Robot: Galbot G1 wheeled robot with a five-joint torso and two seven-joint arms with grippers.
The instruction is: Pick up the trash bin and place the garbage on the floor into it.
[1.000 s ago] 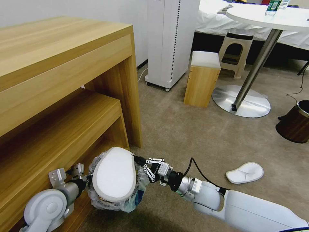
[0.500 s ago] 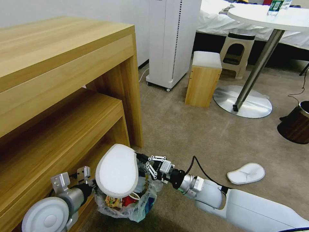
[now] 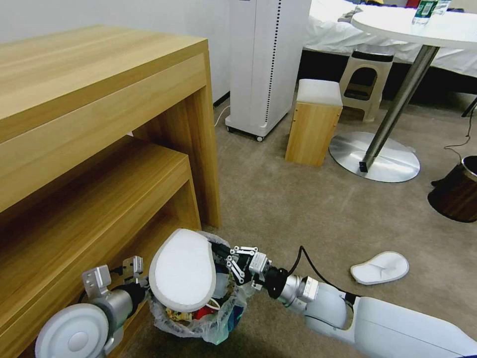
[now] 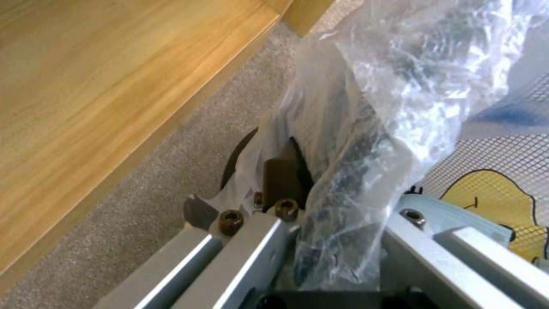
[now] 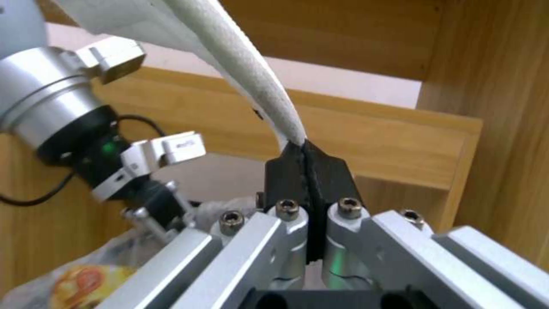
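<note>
The trash bin (image 3: 218, 318), lined with a crinkled clear bag, hangs just above the floor (image 3: 308, 209) beside the wooden desk. My left gripper (image 3: 144, 287) is shut on its rim; the left wrist view shows the left gripper (image 4: 337, 193) pinching bag (image 4: 372, 107) and rim next to the mesh wall (image 4: 503, 146). My right gripper (image 3: 219, 249) is shut on the edge of a white slipper (image 3: 183, 271), tilted over the bin's mouth. The right gripper (image 5: 307, 156) clamps that slipper (image 5: 240, 73) in the right wrist view. Wrappers (image 3: 191, 313) lie inside. A second slipper (image 3: 380, 267) lies on the carpet.
The wooden desk (image 3: 99, 124) with its lower shelf crowds the left side. A brown wood-look bin (image 3: 454, 191) stands at the right edge. Farther off are a wooden stool (image 3: 313, 122), a white appliance (image 3: 266, 64) and the round table's metal base (image 3: 377, 156). Carpet between them is open.
The bin has moved sideways under the slipper, showing the litter inside. The slipper, held by my right gripper, has since shifted slightly over the bin's mouth.
</note>
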